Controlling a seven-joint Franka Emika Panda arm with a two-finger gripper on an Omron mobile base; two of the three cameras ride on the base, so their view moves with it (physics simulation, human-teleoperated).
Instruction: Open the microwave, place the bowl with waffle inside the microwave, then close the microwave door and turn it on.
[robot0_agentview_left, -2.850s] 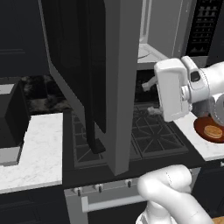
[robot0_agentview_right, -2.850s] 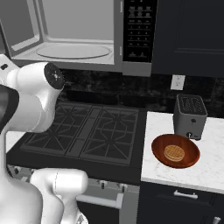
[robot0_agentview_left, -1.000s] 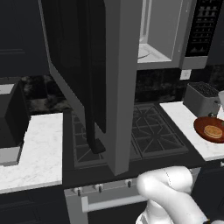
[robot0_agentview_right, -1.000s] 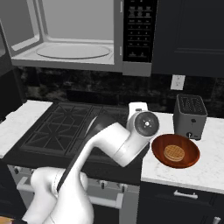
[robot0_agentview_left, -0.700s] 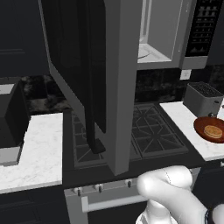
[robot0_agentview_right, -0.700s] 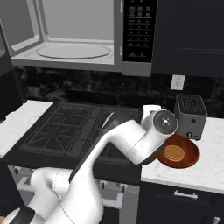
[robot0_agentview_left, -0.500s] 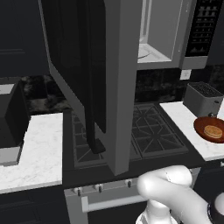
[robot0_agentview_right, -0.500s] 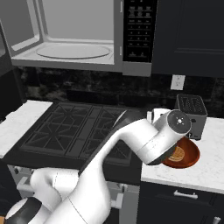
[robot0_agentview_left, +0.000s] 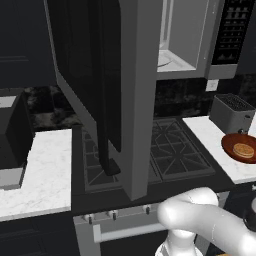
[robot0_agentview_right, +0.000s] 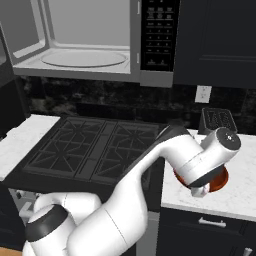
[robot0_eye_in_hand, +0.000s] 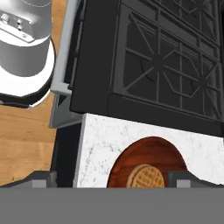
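Note:
The microwave (robot0_agentview_right: 85, 40) hangs over the stove with its cavity showing, and its keypad (robot0_agentview_right: 160, 30) is on the right. The microwave door (robot0_agentview_left: 85, 75) stands swung wide open toward me, its black bar handle (robot0_agentview_left: 104, 110) upright. On the right counter sits the reddish-brown bowl (robot0_eye_in_hand: 148, 159) holding the golden waffle (robot0_eye_in_hand: 146, 177). My gripper (robot0_eye_in_hand: 114, 178) hovers open high above the bowl, one dark fingertip on each side of it, touching nothing. In the right base view my hand covers most of the bowl (robot0_agentview_right: 220, 181). In the left base view the bowl (robot0_agentview_left: 235, 144) and waffle (robot0_agentview_left: 243, 150) lie in plain sight.
A black gas stove (robot0_eye_in_hand: 162, 65) lies left of the bowl's white marble counter (robot0_eye_in_hand: 96, 144). A dark slotted toaster (robot0_agentview_right: 217, 120) stands just behind the bowl. The open door juts out over the stove's left half. A second marble counter (robot0_agentview_left: 35, 170) lies at the far left.
My arm has swung right across the stove front and come over the bowl, now hiding most of it in the right base view. The fingers stay wide apart.

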